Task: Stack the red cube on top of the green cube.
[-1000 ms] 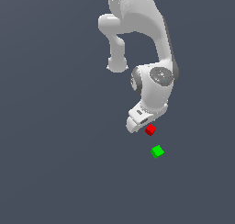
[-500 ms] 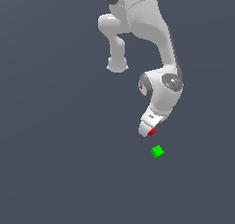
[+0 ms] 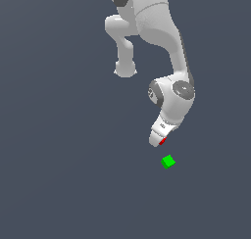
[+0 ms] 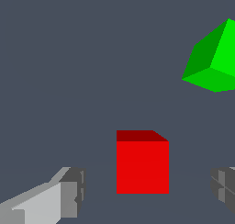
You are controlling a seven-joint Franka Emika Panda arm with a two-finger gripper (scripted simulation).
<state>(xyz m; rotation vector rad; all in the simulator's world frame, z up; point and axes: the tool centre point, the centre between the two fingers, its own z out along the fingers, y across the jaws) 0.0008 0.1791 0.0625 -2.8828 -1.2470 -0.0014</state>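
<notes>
The white Panda arm reaches down over the plain grey worktop, whose edges are out of sight. Its pincer is spread wide, with the red cube on the worktop between the two grey fingers, touching neither and gripped by nothing. The green cube lies near it, apart, resting free on the worktop.

flat grey floor bears red cube, green cube.
</notes>
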